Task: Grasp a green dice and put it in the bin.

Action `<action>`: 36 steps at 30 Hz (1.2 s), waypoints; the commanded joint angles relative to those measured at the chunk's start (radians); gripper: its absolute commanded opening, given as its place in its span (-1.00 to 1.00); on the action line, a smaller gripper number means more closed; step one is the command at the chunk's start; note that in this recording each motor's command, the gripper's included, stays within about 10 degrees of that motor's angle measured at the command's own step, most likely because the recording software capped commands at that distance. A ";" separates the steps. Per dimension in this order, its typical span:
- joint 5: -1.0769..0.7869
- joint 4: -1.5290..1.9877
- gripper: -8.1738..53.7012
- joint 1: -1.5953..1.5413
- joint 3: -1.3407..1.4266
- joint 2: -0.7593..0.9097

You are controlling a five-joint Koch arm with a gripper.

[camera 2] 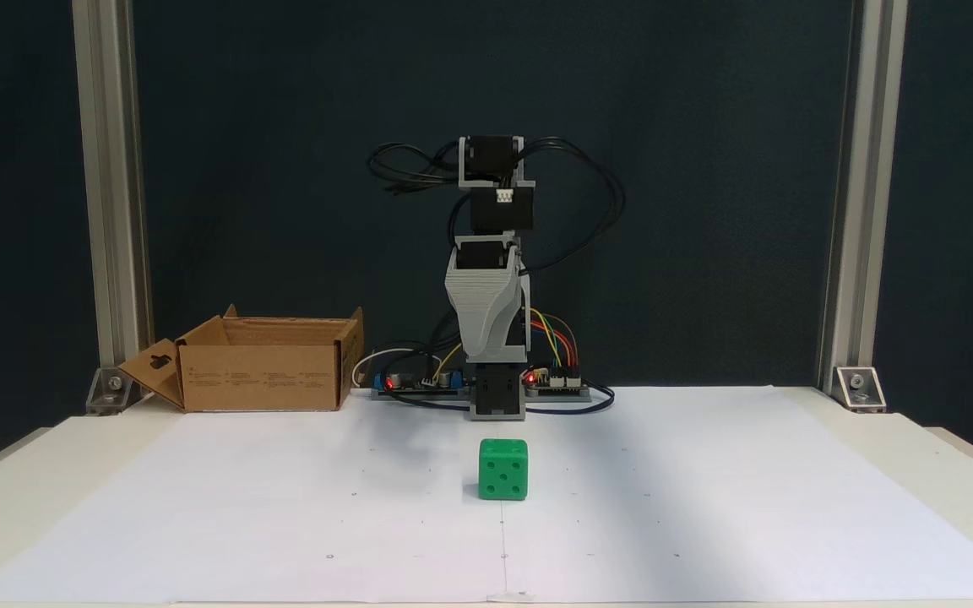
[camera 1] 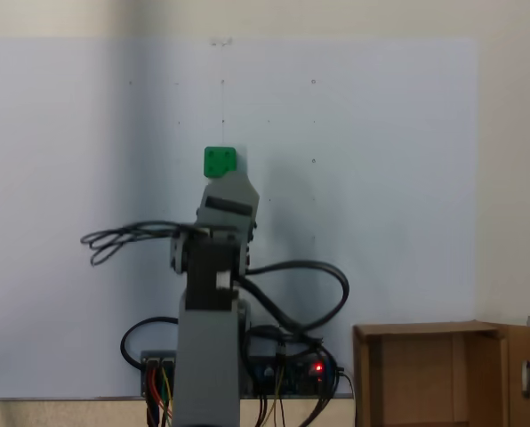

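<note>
Hand [camera 2: 486, 350] is empty; green dice [camera 2: 503, 469] sits on white paper [camera 2: 706, 507], bin [camera 2: 263, 371] well apart.

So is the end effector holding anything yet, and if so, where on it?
Nothing is held. The green dice sits free on the white paper, in front of the outstretched arm.

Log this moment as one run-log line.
arm: outstretched | gripper: empty | dice: on paper, ungrasped, before arm | bin: beside base, open | step: grasp not begun
</note>
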 commanded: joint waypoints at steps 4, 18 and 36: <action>0.071 0.025 0.59 -0.011 -0.181 -0.094; 0.089 -0.060 0.59 -0.044 -0.233 -0.252; 0.084 -0.242 0.58 -0.083 -0.107 -0.281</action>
